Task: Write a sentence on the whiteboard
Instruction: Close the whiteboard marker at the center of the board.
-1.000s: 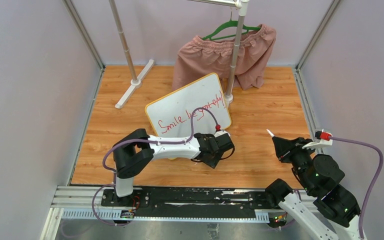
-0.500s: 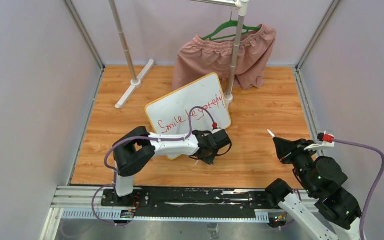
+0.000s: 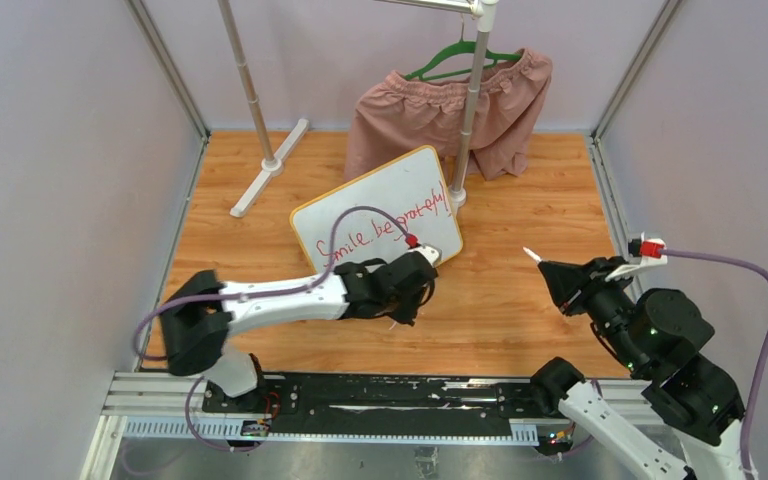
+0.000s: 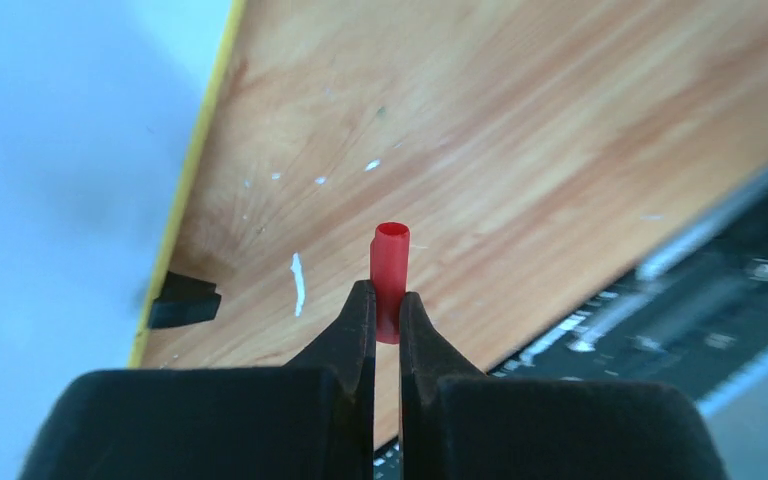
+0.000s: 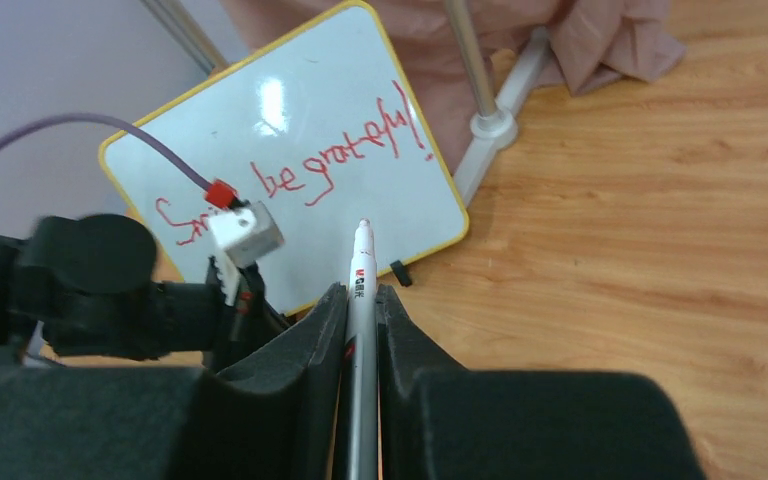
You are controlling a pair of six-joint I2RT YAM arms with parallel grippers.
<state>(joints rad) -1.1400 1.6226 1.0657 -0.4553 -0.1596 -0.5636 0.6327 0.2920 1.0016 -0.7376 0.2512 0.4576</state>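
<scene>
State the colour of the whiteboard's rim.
Yellow-orange. The whiteboard rim shows best in the right wrist view.

Pink shorts (image 3: 430, 110) on a green hanger (image 3: 457, 55), metal rack (image 3: 250, 90), wooden tabletop (image 3: 540, 200).

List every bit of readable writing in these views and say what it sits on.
"Smile, be grateful!" in red handwriting on the white yellow-rimmed whiteboard.
Small print on the white marker in the right pincer: too small to read.

A robotics lab cell: plain pale walls (image 3: 50, 180) and aluminium frame posts (image 3: 168, 68) enclose a wood-grain bench (image 3: 520, 200) with a black mounting rail (image 3: 360, 395) at its edge.
</scene>
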